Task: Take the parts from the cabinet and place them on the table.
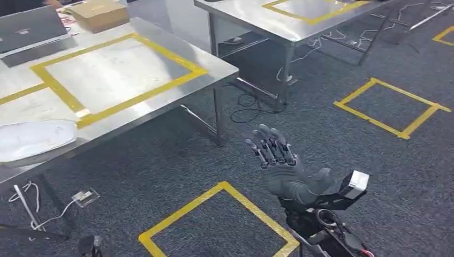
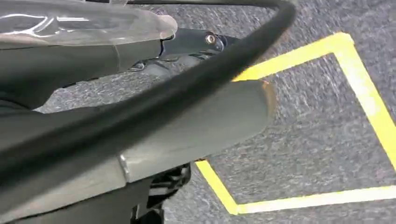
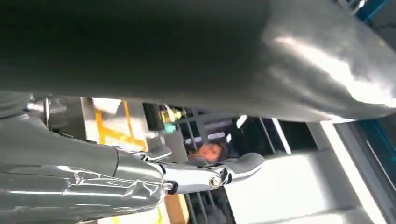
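My right hand (image 1: 278,163) is raised over the carpet to the right of the steel table (image 1: 214,67), fingers pointing up and close together, holding nothing. In the right wrist view its silver fingers (image 3: 196,175) stretch out straight with nothing in them. In the left wrist view my left hand's thick grey thumb (image 2: 210,119) and a finger (image 2: 93,23) lie apart above the carpet, with nothing between them. A white flat bagged object (image 1: 32,138) lies on the table's near left part. The table bears a yellow tape square (image 1: 115,72) with bare steel inside.
A cardboard box (image 1: 99,13) and a laptop (image 1: 29,27) sit at the table's far side. A second steel table (image 1: 289,29) stands behind. Yellow tape squares (image 1: 217,222) (image 1: 391,107) mark the carpet. Cables (image 1: 249,104) trail by the table legs. A person (image 3: 210,151) is far off.
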You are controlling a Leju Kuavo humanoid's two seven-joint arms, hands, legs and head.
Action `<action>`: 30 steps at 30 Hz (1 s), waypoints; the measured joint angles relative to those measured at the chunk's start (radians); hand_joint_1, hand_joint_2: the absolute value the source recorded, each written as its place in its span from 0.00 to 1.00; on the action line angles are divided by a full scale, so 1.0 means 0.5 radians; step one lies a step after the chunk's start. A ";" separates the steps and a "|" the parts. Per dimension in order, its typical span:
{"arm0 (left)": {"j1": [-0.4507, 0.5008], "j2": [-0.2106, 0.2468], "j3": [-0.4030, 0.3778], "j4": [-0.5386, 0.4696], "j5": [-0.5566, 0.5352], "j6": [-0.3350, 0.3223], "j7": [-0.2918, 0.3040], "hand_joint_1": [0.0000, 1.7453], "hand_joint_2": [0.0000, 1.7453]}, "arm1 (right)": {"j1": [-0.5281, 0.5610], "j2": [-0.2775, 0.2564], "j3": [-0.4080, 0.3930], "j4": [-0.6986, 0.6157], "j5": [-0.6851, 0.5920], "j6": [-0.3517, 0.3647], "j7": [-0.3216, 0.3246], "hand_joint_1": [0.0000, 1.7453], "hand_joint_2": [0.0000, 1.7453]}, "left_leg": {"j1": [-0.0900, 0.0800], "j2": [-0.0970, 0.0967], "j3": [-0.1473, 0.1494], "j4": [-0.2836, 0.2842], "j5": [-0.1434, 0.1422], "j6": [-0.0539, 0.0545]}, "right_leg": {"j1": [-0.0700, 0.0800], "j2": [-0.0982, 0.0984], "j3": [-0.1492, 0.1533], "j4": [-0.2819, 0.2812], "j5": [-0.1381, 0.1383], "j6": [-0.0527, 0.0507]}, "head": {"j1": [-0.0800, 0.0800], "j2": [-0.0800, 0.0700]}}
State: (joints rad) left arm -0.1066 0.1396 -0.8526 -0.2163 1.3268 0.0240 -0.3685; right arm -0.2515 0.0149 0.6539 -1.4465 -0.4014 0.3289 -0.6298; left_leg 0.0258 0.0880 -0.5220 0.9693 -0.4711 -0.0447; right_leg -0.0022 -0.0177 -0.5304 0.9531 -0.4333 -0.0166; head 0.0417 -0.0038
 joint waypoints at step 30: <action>0.025 0.014 0.113 0.002 0.110 0.027 -0.015 0.00 0.00 | 0.211 -0.323 -0.538 1.960 0.357 -1.000 0.572 0.00 0.00 | -0.010 0.035 0.055 -0.049 -0.017 0.005 | -0.016 -0.004 -0.051 0.026 0.017 0.021 | -0.006 0.000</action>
State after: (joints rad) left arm -0.0941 0.1465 -0.7962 -0.2155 1.3817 0.0374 -0.3761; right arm -0.1457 -0.1469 0.3849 -0.4666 -0.2228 -0.1713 -0.3441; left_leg 0.0208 0.1056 -0.4947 0.9446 -0.4797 -0.0419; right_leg -0.0102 -0.0198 -0.5558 0.9663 -0.4249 -0.0061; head 0.0389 -0.0038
